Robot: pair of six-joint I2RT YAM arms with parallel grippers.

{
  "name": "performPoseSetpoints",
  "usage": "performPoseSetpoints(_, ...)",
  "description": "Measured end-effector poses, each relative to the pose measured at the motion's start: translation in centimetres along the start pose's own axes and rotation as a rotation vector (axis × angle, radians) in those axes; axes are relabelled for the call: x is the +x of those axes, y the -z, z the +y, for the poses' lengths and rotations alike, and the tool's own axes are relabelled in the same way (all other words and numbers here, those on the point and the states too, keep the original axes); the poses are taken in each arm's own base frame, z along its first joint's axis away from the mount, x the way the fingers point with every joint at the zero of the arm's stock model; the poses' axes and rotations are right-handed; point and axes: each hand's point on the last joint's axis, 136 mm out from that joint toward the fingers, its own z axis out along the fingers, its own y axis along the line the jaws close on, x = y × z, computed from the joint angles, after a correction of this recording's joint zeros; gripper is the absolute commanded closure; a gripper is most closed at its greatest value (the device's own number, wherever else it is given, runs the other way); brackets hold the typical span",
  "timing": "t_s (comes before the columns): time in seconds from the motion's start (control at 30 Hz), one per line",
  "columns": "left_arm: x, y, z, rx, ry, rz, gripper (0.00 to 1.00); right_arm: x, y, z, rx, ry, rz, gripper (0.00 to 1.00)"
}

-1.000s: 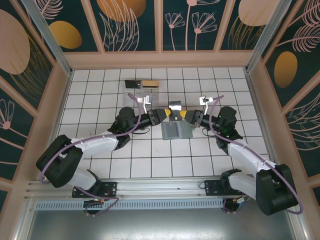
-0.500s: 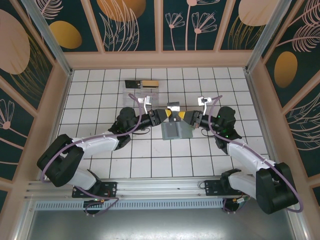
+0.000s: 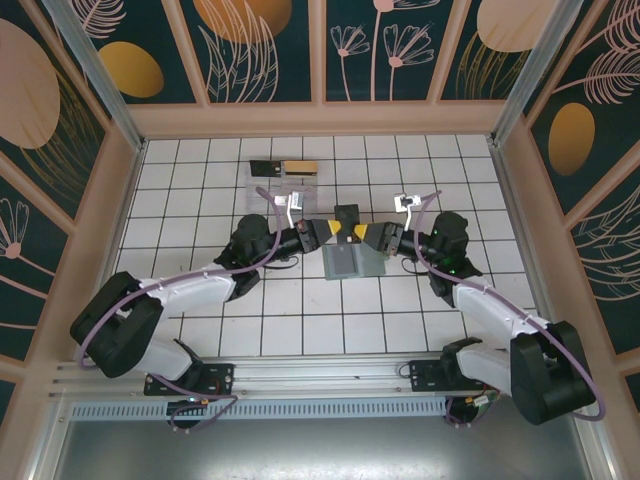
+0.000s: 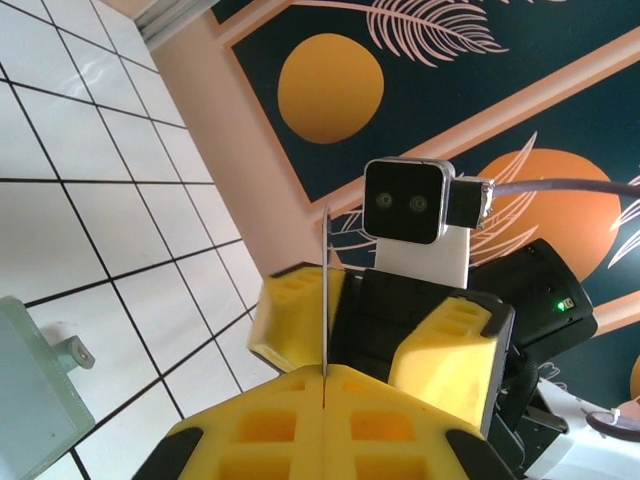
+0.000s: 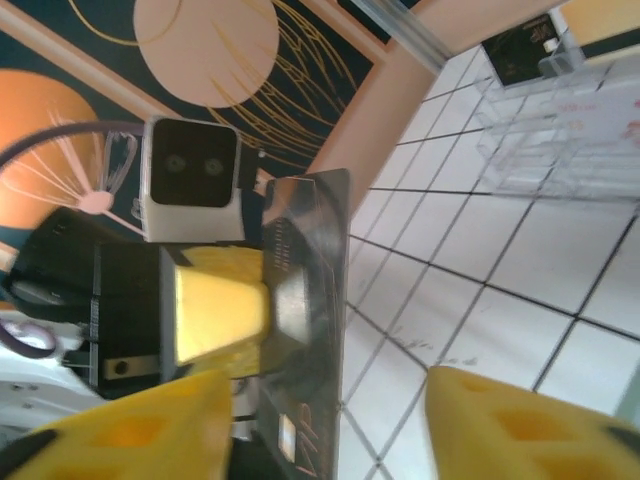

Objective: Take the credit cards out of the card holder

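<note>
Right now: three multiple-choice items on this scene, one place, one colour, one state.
1. Where is the flat grey-green soft card holder? A on the white tiled table; B inside the clear plastic box; C in the right gripper.
2. Colour of the gripper fingers? A blue; B yellow; C red.
3. The left gripper is: A open; B shut on the holder; C shut on a thin rectangular credit card.
Key: 1A, it lies flat on the tiles; 2B, both wrist views show yellow; 3C, the card stands pinched edge-on.

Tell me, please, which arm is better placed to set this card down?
Left: the left end effector is shut on the credit card, while the right end effector stands open.
</note>
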Motion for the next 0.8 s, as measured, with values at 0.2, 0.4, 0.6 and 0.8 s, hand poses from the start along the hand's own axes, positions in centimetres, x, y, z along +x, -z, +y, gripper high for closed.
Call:
performPoseSetpoints(0.2, -1.3, 1.0, 0.3, -0.134, -0.087, -0.032, 1.0, -0.1, 0.5, -1.3, 0.097, 0.002, -0.022, 0.18)
performPoseSetpoints(0.4, -5.9, 2.5, 0.3, -0.398, -0.27, -0.127, 1.0, -0.6, 1.4, -1.4, 0.174, 0.044, -0.071, 0.13)
performPoseSetpoints(0.6, -10.3, 5.3, 2.0, -0.746, -0.55, -0.185, 1.0, -0.5, 1.5, -0.6, 0.232, 0.101, -0.115, 0.01)
performPoseSetpoints(0.8, -12.2, 7.2, 6.2, -1.071, -0.956, -0.051, 1.0, -0.9, 2.0, 1.0, 0.24, 0.172, -0.18, 0.01)
